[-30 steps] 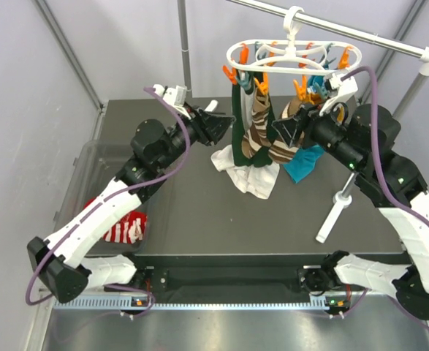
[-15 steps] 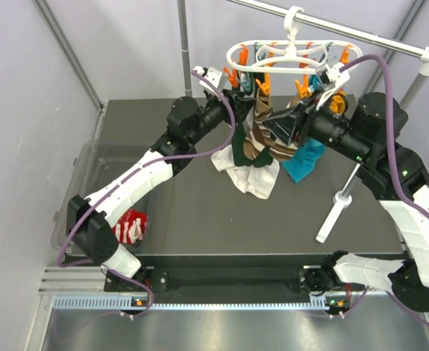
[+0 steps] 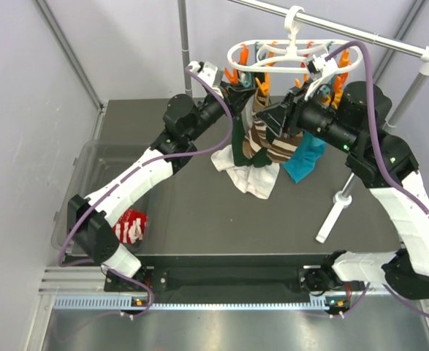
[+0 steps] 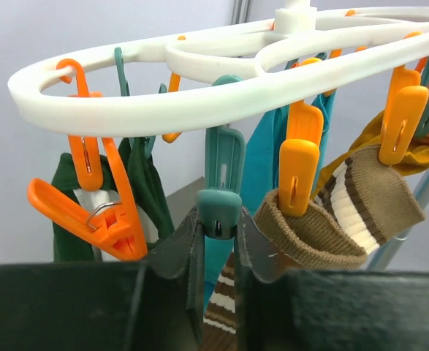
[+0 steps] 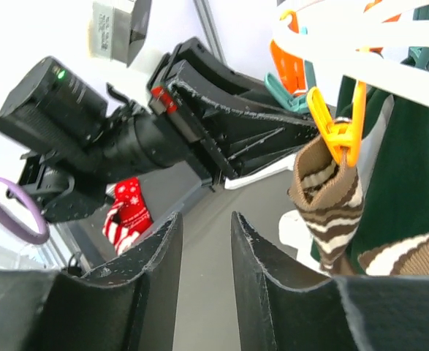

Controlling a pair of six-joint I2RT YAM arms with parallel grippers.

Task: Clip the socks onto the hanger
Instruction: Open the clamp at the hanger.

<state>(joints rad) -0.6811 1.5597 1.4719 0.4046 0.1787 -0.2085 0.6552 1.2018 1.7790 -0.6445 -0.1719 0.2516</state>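
Observation:
The white hanger (image 3: 237, 53) hangs from the rail, its ring (image 4: 163, 110) filling the left wrist view. My left gripper (image 3: 237, 99) is up under its left end, jaws (image 4: 219, 219) shut on a teal clip (image 4: 221, 175). A brown-and-cream striped sock (image 4: 346, 197) hangs from orange clips beside it, and a mustard sock (image 4: 419, 142) hangs further right. My right gripper (image 3: 264, 117) faces the left one from the right; its jaws (image 5: 207, 219) stand narrowly open on nothing, next to the striped sock (image 5: 331, 190). A red-and-white sock (image 3: 130, 225) lies in the bin.
Dark green (image 3: 237, 139), teal (image 3: 305, 161) and white (image 3: 247, 175) cloth hang or trail under the hanger onto the table. A clear bin (image 3: 75, 190) sits on the table's left part. The grey rail (image 3: 367, 36), an upright pole (image 3: 185, 51) and a white stand (image 3: 333, 216) are close by.
My left arm has reached up to the hanger and its jaws have closed on the teal clip. The right gripper has moved up and left toward it, and its jaws have narrowed.

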